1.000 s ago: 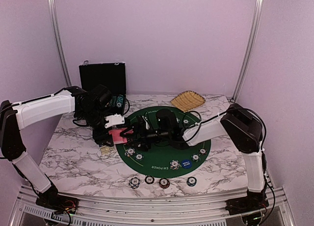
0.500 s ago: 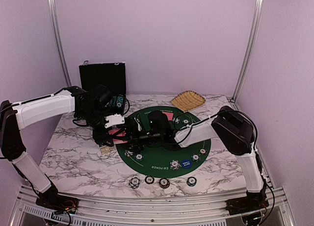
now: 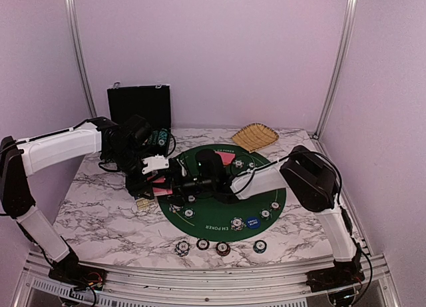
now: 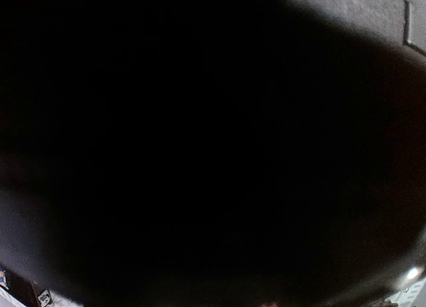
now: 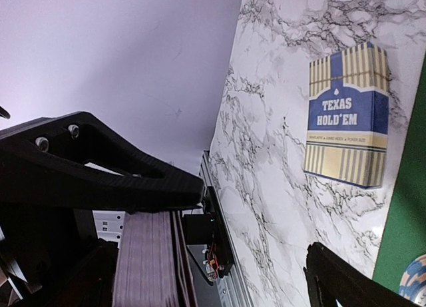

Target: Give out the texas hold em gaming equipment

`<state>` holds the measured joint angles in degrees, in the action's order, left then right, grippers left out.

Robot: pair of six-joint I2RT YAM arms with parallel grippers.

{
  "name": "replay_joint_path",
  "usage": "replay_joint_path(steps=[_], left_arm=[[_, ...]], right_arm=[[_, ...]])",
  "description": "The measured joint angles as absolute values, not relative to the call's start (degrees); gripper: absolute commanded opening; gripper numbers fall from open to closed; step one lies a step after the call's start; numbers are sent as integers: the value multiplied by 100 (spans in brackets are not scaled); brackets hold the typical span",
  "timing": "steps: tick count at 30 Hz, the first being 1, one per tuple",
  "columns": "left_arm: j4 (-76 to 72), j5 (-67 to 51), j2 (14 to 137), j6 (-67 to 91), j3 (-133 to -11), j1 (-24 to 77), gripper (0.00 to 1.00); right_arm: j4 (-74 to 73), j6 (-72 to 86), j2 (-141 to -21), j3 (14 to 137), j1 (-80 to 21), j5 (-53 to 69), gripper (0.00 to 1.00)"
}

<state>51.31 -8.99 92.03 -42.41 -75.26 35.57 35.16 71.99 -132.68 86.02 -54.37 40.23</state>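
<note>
Over the bench (image 3: pixel 93 214), my right pincer (image 5: pixel 256 220) gapes wide beside the card deck (image 5: pixel 150 260); whether my left pincer (image 3: pixel 151 180) grips, I cannot tell.

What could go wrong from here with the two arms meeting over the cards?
1. The right end effector, jaws open, is crowded against the left end effector holding the deck; they might collide.
2. The deck shows as a thick stack edge-on, so several cards could come away together.
3. The left wrist view is black, giving no check from that side.
</note>
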Motion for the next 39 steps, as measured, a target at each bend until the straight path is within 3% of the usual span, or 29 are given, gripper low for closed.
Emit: replay_joint_path(steps=[10, 39], left_arm=[[5131, -899, 9203, -4241, -7526, 3557, 2], [5170, -854, 9203, -4241, -7526, 3557, 2]], right_arm=[[3503, 7210, -13373, 8729, -5441, 4088, 99], [3592, 7122, -12873, 7948, -5120, 4082, 76]])
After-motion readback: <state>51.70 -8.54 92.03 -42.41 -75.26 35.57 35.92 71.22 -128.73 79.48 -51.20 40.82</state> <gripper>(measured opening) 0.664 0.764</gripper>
